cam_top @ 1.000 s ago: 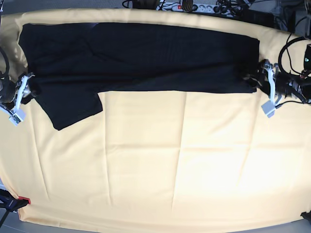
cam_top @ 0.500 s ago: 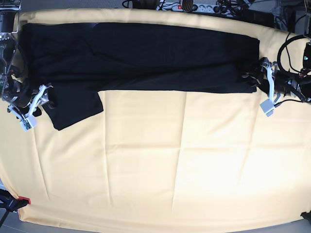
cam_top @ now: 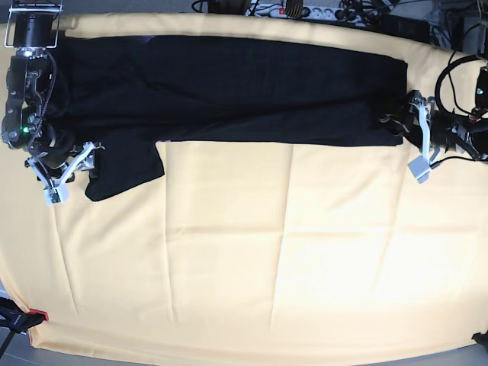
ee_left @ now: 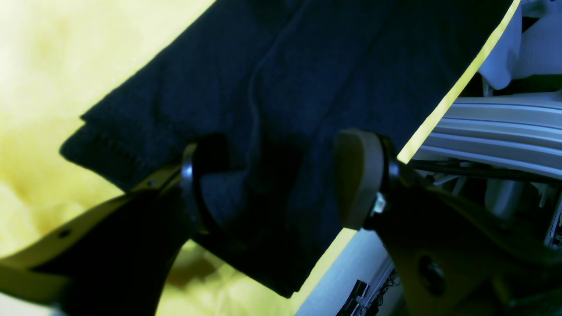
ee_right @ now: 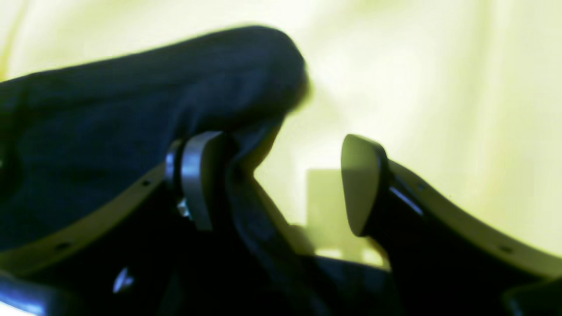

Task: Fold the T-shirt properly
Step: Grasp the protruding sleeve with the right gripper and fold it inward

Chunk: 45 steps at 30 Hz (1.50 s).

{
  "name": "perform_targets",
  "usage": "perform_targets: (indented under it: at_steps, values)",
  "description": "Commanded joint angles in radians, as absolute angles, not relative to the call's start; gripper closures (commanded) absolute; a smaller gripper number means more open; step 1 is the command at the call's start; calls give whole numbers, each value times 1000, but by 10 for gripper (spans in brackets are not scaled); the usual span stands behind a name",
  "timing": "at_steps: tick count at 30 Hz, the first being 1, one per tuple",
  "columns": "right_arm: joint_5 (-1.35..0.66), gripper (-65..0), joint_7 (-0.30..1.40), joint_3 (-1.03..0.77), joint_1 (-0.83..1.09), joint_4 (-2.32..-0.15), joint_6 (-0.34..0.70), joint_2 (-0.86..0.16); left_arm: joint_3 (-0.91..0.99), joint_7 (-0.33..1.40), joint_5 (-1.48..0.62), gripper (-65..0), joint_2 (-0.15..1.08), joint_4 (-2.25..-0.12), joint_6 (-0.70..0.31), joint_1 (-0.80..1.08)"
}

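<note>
— Where do our claws stand?
— Our left gripper [ee_left: 281, 180] is spread, its pads straddling the hem corner of the large black cotton T-shirt [cam_top: 229, 88]. Our right gripper [ee_right: 281, 184] gapes too, cloth against one pad only.
— And the shirt?
— Folded into a long band across the far side of the pale yellow tablecloth [cam_top: 267, 252].

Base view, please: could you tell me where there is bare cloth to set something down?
The whole near half of the tablecloth is bare, bordered above by the T-shirt and its sleeve at left. The far strip is crowded: shirt across it, right gripper at the sleeve, left gripper at the hem.
</note>
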<state>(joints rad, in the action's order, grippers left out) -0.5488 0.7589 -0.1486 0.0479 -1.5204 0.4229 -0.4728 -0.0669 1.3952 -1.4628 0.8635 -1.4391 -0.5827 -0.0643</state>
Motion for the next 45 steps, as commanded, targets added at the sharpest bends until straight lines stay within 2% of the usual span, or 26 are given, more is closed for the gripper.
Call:
perform_targets:
  at_steps: [1, 4, 11, 14, 17, 24, 29, 35, 41, 43, 45]
  values:
    - [-565, -418, 743, -158, 33, -1534, 448, -482, -56, 1394, -1484, -405, 886, -1450, -583, -81]
    - [-580, -418, 740, -158, 32, -1534, 495, -471, -56, 1394, -1484, -405, 886, -1450, -583, -81]
    - [-576, -415, 738, -158, -9, -1534, 499, -471, -56, 1394, -1484, -405, 886, -1451, -583, -81]
    - [-572, -358, 744, -158, -15, -1534, 526, -471, -56, 1391, -1484, -405, 886, -1450, -583, -81]
    - [-580, -358, 752, -158, -31, -1534, 546, -472, -56, 1390, -1484, -405, 886, -1450, -584, -81]
    - [-731, -358, 930, -158, -136, -1534, 545, -485, -56, 1388, -1484, -405, 886, -1450, -583, -81]
    - [-881, -358, 1029, -158, -183, -1534, 581, -485, -56, 1384, -1484, -405, 886, -1451, -584, -81]
    - [-770, -358, 1010, -157, -147, -1534, 594, -459, -56, 1384, -1484, -405, 886, -1450, -583, -81]
    - [-601, -354, 844, -157, -74, -1534, 565, -421, -56, 1384, -1484, -405, 884, -1450, -583, -81]
    - [-593, -293, 820, -158, -69, -1534, 566, -421, -56, 1384, -1484, -405, 884, -1450, -584, -81]
    - [-594, -149, 820, -158, -75, -1534, 569, -422, -56, 1384, -1484, -405, 884, -1451, -584, -81]
